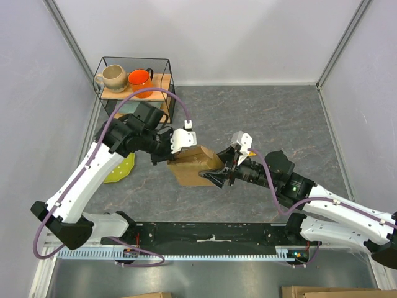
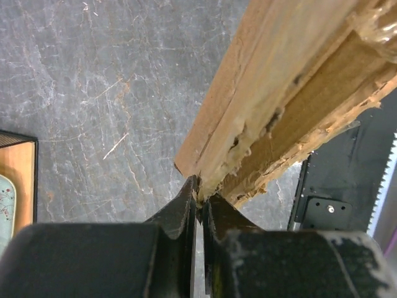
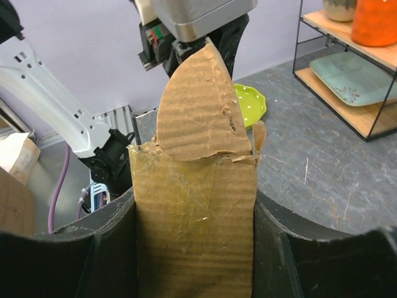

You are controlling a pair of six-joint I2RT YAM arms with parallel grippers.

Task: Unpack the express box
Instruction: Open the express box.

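I see the express box (image 1: 197, 162) at mid-table, just right of the green plate (image 1: 121, 169). My left gripper (image 2: 200, 200) is pinched closed on the box's ragged left edge. My right gripper (image 3: 195, 211) clamps the box from the right, one finger on each side.

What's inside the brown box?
Nothing inside shows. The left gripper pinches a torn flap of the box, the right gripper clamps its body, and cardboard covers whatever is in it.
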